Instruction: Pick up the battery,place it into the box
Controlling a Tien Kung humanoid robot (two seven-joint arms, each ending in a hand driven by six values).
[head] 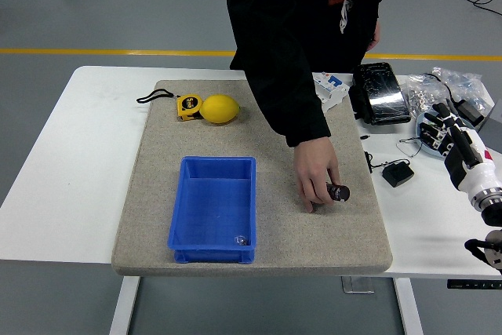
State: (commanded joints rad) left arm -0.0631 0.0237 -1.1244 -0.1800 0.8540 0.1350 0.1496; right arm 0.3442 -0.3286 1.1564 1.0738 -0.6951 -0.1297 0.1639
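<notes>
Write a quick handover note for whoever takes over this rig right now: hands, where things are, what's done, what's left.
Right hand: raised at the table's right edge, fingers spread, holding nothing. Left hand: out of view.
Battery: lying on the grey mat, right of the blue box, under a person's hand that is touching it.
The box holds one small item near its front right corner; what it is cannot be told.
Done: nothing yet by the robot.
Left: wait for the person's hand to clear, pick up the battery, place it in the box.
</notes>
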